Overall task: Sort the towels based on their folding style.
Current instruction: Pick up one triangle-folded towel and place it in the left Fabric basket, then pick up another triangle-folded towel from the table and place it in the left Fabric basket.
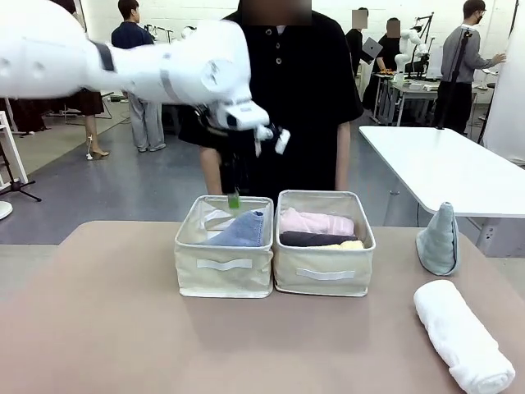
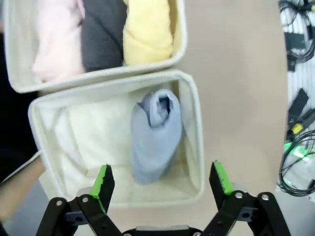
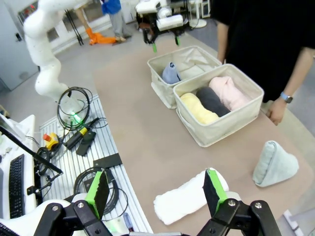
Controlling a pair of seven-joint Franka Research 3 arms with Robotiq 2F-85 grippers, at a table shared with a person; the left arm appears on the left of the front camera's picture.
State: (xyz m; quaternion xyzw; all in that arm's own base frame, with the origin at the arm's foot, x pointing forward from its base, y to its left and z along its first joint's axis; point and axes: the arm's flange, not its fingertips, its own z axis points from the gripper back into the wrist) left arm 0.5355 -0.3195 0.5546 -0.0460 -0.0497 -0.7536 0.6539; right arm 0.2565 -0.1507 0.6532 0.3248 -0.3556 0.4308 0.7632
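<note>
My left gripper point(image 1: 234, 197) hangs open just above the left beige bin point(image 1: 223, 267), nothing between its green pads point(image 2: 103, 179). Below it a light blue cone towel point(image 2: 155, 132) lies inside that bin. The right bin point(image 1: 324, 275) holds rolled towels side by side: pink point(image 1: 316, 222), dark grey point(image 1: 316, 239) and yellow point(image 1: 349, 245). A pale teal cone towel point(image 1: 439, 240) stands on the table at the right. A white rolled towel point(image 1: 463, 332) lies in front of it. My right gripper point(image 3: 156, 189) is open above the white roll point(image 3: 189, 196), apart from it.
A person in black stands behind the bins, one hand point(image 3: 275, 110) resting at the table's far edge. Cables and a control box point(image 3: 81, 137) lie on the metal plate beside the table. The brown table top point(image 1: 107, 320) is bare at the left.
</note>
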